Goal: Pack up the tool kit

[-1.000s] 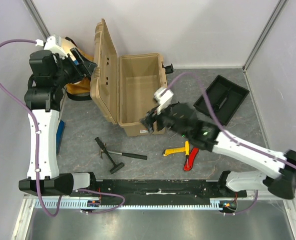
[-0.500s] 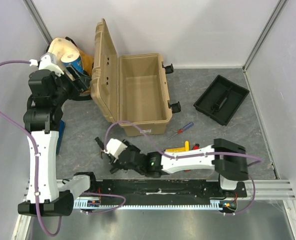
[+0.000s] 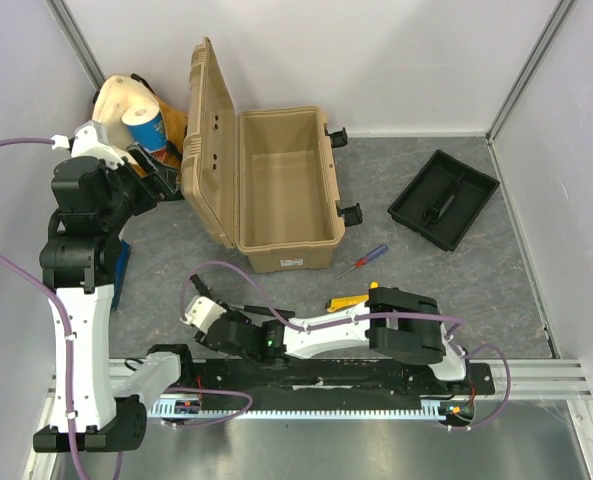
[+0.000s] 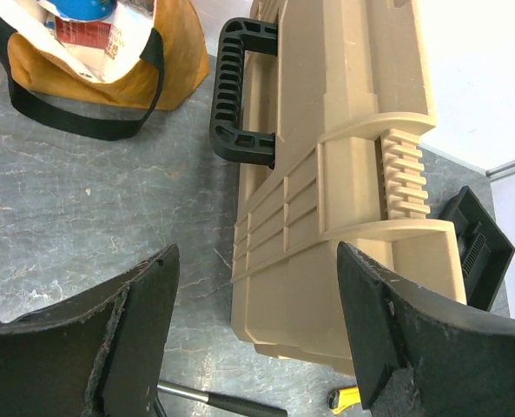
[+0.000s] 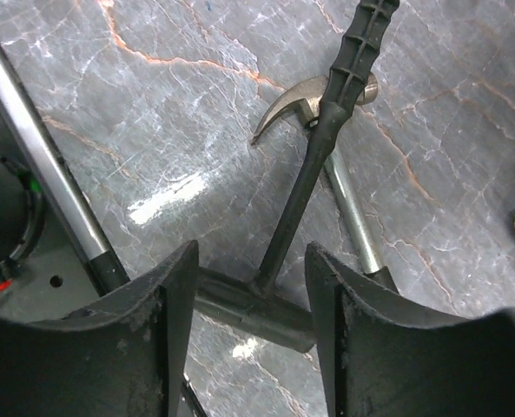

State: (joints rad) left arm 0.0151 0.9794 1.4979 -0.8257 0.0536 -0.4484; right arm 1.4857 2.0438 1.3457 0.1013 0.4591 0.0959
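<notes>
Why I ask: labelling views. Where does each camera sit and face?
Top external: above and behind, looking down at the table; left arm and right arm show.
Left wrist: on the left arm, facing the toolbox and its handle; the left tool shows.
Right wrist: on the right arm, low, facing the hammer; the right tool straddles it.
Shared: top and left wrist both see the toolbox.

A yellow-cream cloth bag (image 3: 116,100) with black straps (a blue-and-white cylinder (image 3: 144,126) is held inside) is set on the grey marbled tabletop (image 3: 476,285).

Bright, even light — soft shadows, sharp focus.
</notes>
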